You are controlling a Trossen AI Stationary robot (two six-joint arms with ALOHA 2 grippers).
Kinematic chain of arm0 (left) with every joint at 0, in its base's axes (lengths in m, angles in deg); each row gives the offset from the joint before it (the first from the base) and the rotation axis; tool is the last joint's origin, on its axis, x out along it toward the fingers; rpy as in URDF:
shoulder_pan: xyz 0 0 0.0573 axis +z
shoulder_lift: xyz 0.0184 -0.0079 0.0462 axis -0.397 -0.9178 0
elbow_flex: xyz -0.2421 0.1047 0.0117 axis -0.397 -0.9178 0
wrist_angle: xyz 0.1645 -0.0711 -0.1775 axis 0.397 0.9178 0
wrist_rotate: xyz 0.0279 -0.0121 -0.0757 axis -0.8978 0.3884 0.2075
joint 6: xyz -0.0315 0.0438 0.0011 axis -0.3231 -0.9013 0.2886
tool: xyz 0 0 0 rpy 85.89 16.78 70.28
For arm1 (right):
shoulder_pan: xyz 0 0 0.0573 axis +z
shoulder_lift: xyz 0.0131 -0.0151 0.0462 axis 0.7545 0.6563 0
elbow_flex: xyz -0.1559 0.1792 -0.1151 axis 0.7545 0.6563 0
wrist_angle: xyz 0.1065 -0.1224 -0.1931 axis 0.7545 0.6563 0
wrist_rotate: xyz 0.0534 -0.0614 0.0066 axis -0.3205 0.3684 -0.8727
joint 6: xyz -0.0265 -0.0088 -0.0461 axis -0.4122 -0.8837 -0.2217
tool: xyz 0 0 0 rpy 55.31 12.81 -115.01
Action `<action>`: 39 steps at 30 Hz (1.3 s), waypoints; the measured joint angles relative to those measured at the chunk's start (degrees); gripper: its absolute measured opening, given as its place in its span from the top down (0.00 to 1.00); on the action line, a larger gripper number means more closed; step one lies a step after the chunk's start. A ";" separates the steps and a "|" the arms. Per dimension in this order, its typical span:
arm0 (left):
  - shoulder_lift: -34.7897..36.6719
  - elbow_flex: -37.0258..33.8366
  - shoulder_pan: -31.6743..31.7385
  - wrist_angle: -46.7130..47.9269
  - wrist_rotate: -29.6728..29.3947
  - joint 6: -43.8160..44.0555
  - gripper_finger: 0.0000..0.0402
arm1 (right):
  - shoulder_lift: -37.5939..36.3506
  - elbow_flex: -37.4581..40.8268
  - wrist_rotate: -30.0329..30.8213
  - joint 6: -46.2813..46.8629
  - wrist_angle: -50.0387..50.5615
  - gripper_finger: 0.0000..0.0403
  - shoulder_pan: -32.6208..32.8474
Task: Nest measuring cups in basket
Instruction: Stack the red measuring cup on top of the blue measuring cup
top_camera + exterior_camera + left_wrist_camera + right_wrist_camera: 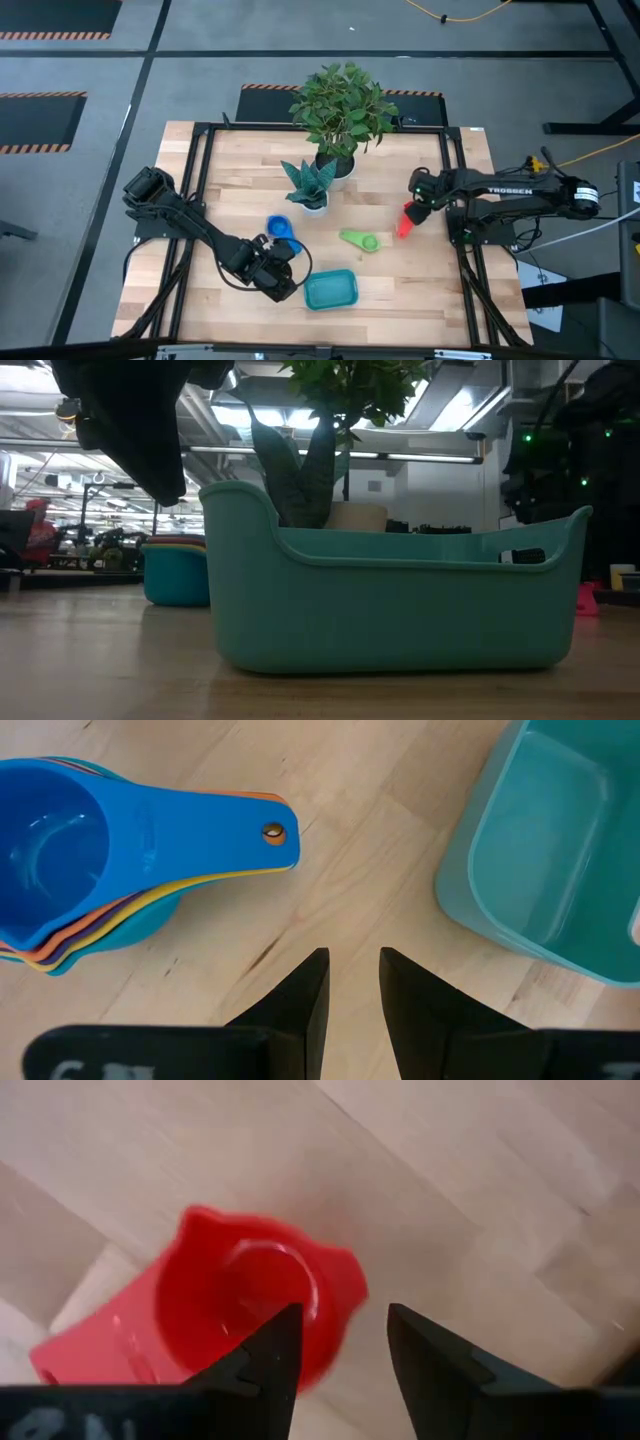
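Green cup [360, 240] lies between nested cups [281, 229] and red cup [405, 222], behind basket [331, 290]

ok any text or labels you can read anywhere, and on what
"TROSSEN" in white on the right arm.
White marks on the left gripper base: cut off, unreadable.
White marks on the right gripper base: unreadable.
Embossed marks on the red cup handle: too blurred.
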 joint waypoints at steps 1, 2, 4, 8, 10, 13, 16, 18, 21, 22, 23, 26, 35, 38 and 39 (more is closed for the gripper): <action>0.00 0.00 0.00 0.00 0.00 0.00 0.79 | 0.00 0.62 0.00 0.00 -1.32 0.62 0.00; 0.00 0.00 0.00 0.00 0.00 0.00 0.79 | 0.00 1.17 0.00 0.00 -2.41 0.62 0.00; 0.00 0.00 0.00 0.00 0.00 0.00 0.79 | 0.00 2.06 0.00 0.00 -4.28 0.62 0.00; 0.00 0.00 0.00 0.00 0.00 0.00 0.79 | 0.00 2.89 0.00 0.00 -4.86 0.62 0.00; 0.00 0.00 0.00 0.02 0.00 0.00 0.79 | 0.00 2.90 0.00 0.08 -4.90 0.62 0.00; 0.00 -0.02 0.00 0.00 0.00 0.00 0.79 | 0.00 2.90 -0.01 0.15 -4.94 0.63 0.00; -0.01 -0.02 0.00 0.00 0.00 0.00 0.79 | 0.00 2.90 -0.02 0.17 -4.95 0.66 0.00; -0.02 -0.02 0.00 0.00 0.00 0.00 0.79 | 0.00 2.90 0.00 0.15 -4.95 0.70 0.00; -0.02 -0.02 0.00 0.02 0.00 0.00 0.79 | 0.00 2.90 0.00 0.09 -4.95 0.78 0.00; -0.02 -0.02 0.00 0.02 0.00 0.00 0.79 | 0.00 2.90 0.00 0.07 -4.94 0.82 0.00; -0.02 -0.02 0.00 0.01 0.00 0.01 0.79 | 0.00 2.90 0.00 0.09 -4.95 0.85 0.00; -0.02 -0.02 0.00 0.01 0.00 0.00 0.79 | 0.00 2.87 -0.01 0.04 -4.98 0.95 0.00; -0.02 -0.02 0.01 -0.64 0.00 0.07 0.79 | 0.00 2.14 -6.24 -1.61 -4.86 0.97 0.07; -0.04 -0.02 0.00 -1.25 0.00 0.07 0.79 | 0.00 0.46 -8.20 -4.09 -4.82 0.97 0.09; -0.04 -0.02 0.00 -1.47 0.00 0.07 0.79 | 0.00 -0.40 -8.18 -4.58 -4.74 0.97 0.09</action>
